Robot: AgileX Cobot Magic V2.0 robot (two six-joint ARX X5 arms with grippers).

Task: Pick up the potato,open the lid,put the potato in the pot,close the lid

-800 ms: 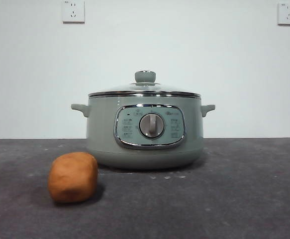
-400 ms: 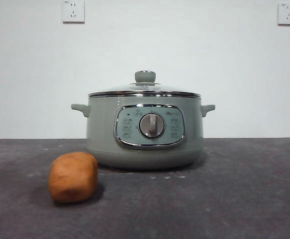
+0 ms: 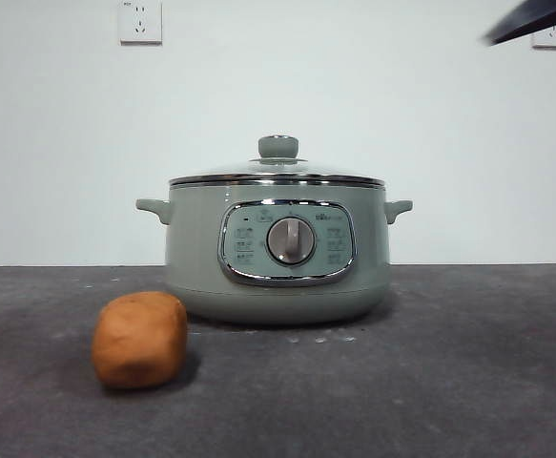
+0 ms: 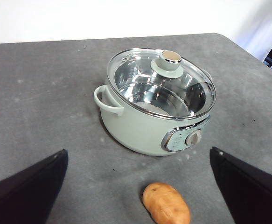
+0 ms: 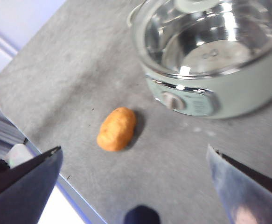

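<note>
The potato (image 3: 140, 340) is lying on the table (image 3: 468, 382) just in front of the pot (image 3: 278, 250) and off to one side of its control panel (image 3: 287, 241), near the pot but not touching it. It is sitting free and uncovered, so a gripper coming from above would have clear room around it. Its skin is looking smooth, matte and orange-brown, its form a rounded, slightly elongated lump that may roll if pushed off-centre.

The pot is standing upright with the lid (image 3: 278, 175) seated squarely on its rim, so nothing of the task appears to be done yet. The lid is a shallow glass dome with a chrome rim; through it, in the left wrist view, the shiny steel inner bowl (image 4: 159, 95) is showing, with nothing visible in it. The sage-green knob (image 3: 278, 147) on top is offering the obvious hold for lifting. The body is squat, glossy and sage-green, with two small side handles and a round dial.

The left gripper (image 4: 138, 186) is hovering off to the side of the potato and pot, jaws spread wide and holding nothing. The right gripper (image 5: 136, 186) is likewise spread wide and carrying nothing, looking down on the potato and pot from the side; in the front view only a dark arm tip (image 3: 535, 19) is showing at a top corner.

The table surface is dark grey, rough and speckled.
</note>
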